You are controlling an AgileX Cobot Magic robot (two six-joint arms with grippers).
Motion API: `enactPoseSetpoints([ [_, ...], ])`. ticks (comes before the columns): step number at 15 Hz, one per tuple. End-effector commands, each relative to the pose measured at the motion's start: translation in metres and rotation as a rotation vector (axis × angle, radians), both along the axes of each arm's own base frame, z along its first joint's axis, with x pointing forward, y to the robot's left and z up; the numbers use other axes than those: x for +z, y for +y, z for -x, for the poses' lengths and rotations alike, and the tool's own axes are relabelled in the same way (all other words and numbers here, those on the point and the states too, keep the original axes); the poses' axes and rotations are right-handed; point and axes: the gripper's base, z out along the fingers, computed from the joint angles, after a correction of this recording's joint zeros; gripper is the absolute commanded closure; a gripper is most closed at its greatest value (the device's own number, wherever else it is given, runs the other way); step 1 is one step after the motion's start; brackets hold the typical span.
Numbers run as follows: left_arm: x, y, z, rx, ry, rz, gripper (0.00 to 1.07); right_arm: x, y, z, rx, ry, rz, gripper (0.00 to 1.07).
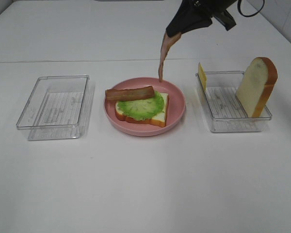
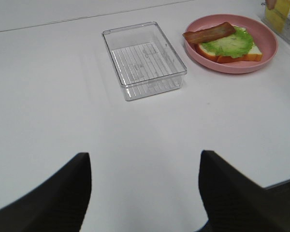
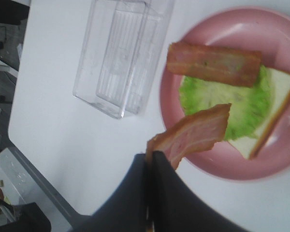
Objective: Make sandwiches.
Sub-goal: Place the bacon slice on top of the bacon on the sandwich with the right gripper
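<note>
The right gripper [image 3: 150,157] has its jaws shut tight on 1 end of the held bacon [image 3: 195,133]. The strip hangs down from the jaws. Below its tip seems to be the far side of the plate [image 1: 177,99]. On the plate lie the bread [image 1: 160,116], the lettuce [image 1: 140,104] and the laid bacon [image 1: 129,93].

To do this well, I think the arm should come over the lettuce, go low, and lay the strip flat beside the other 1. The arm reaches in from above, tipped down.

Off to the side of the jaws, the cheese [image 1: 202,76] and top slice [image 1: 256,85] stand in a tray [image 1: 233,127]. Far away, the left gripper [image 2: 144,162] has its jaws wide apart, holding nothing.
</note>
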Motion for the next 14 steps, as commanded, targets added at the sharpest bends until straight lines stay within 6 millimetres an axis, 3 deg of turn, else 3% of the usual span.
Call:
enactPoseSetpoints([
  [1, 0.000, 0.001, 0.002, 0.000, -0.031, 0.004, 0.45, -0.011, 0.036, -0.005, 0.007, -0.064, -0.082, 1.07],
  [4, 0.000, 0.001, 0.002, 0.000, -0.031, 0.004, 0.45, -0.040, 0.070, -0.014, -0.054, -0.034, -0.157, 1.07],
  [6, 0.000, 0.001, 0.002, 0.000, -0.031, 0.004, 0.45, -0.059, 0.079, -0.023, -0.126, 0.021, -0.227, 1.07],
  [11, 0.000, 0.001, 0.002, 0.000, -0.031, 0.004, 0.45, -0.103, 0.086, -0.033, -0.158, 0.124, -0.264, 1.07],
  [14, 0.000, 0.001, 0.002, 0.000, -0.031, 0.004, 0.45, -0.111, 0.082, -0.032, -0.143, 0.123, -0.187, 1.07],
])
